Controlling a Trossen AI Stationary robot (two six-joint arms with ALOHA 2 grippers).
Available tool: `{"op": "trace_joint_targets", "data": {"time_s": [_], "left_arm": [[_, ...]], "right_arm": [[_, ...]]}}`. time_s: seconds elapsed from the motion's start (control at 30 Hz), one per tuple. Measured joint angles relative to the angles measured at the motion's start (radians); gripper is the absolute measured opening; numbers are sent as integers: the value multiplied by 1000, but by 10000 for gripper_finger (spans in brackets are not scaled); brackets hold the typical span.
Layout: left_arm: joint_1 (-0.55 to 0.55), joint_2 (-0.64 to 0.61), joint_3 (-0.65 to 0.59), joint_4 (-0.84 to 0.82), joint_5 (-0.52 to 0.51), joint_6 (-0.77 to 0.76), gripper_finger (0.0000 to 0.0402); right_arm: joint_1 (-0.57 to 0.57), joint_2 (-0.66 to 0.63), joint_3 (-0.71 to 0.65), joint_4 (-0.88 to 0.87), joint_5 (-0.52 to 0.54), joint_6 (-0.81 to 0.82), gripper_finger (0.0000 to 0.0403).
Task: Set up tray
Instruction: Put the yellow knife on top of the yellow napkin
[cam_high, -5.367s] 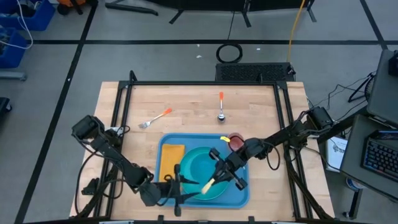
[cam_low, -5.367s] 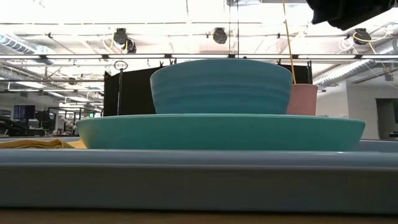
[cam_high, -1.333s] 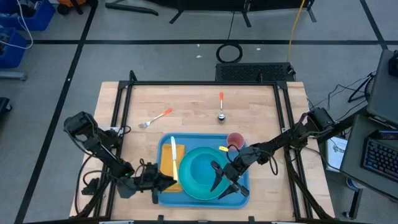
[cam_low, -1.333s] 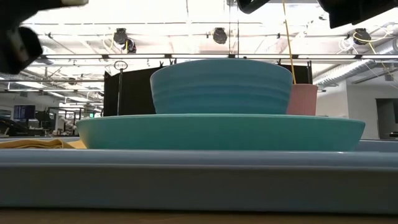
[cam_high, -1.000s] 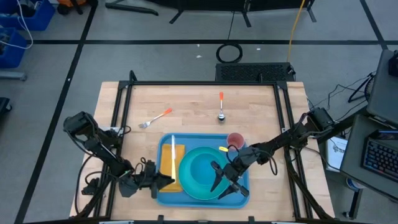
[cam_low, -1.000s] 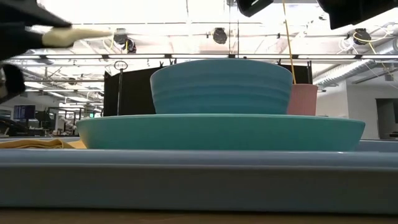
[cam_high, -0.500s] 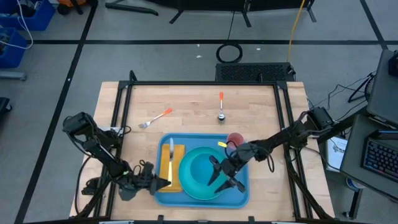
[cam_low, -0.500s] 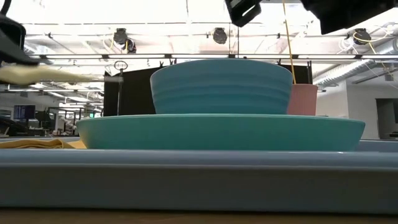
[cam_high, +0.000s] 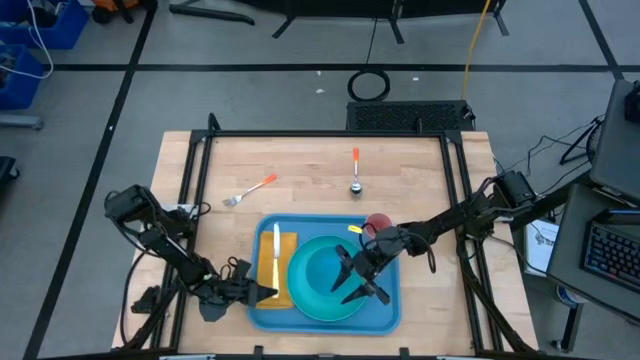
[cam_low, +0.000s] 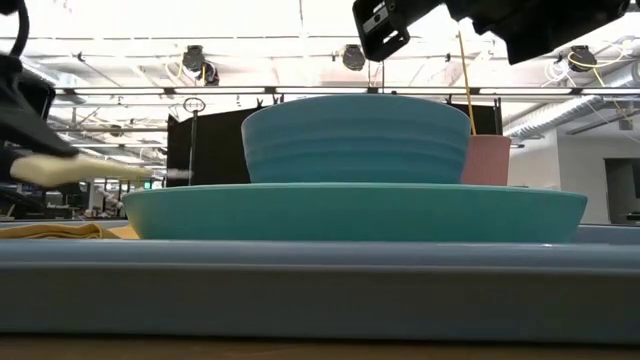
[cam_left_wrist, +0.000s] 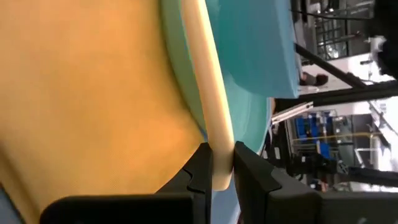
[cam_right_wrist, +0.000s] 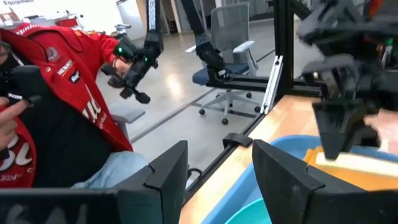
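Observation:
The blue tray (cam_high: 385, 312) lies at the table's near middle. On it sit a teal plate (cam_high: 300, 300) bearing a teal bowl (cam_low: 355, 138), a yellow napkin (cam_high: 288, 262) left of the plate, and a pink cup (cam_high: 378, 222) at the far right corner. My left gripper (cam_high: 266, 292) is shut on a cream-handled knife (cam_high: 275, 250), which hangs level over the napkin. My right gripper (cam_high: 351, 281) hovers open over the bowl, with nothing between its fingers. My left gripper pinches the knife's cream handle (cam_left_wrist: 219, 144) between its two fingers, near the handle's free end. The fingers come level from the table's left side and lie across the knife. The knife is level and lifted clear of the napkin (cam_left_wrist: 87, 93), blade (cam_high: 275, 236) pointing toward the far edge.
An orange-handled fork (cam_high: 250, 190) and an orange-handled spoon (cam_high: 355, 170) lie on the bare wood beyond the tray. A black frame (cam_high: 330, 134) runs round the table. A person in a red jacket (cam_right_wrist: 56, 93) sits beyond the table's near side.
My left gripper has gone down with the knife, which stays level and now hangs lower over the napkin. My right gripper has come down a little over the bowl, now open.

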Motion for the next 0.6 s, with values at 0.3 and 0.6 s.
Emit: {"op": "trace_joint_targets", "data": {"time_s": [0.3, 0.6], "left_arm": [[34, 26, 15, 29, 101, -37, 43], [80, 26, 15, 28, 194, -39, 44]], "right_arm": [[2, 0, 0, -1, 1, -2, 169], [2, 0, 0, 1, 2, -2, 169]]}}
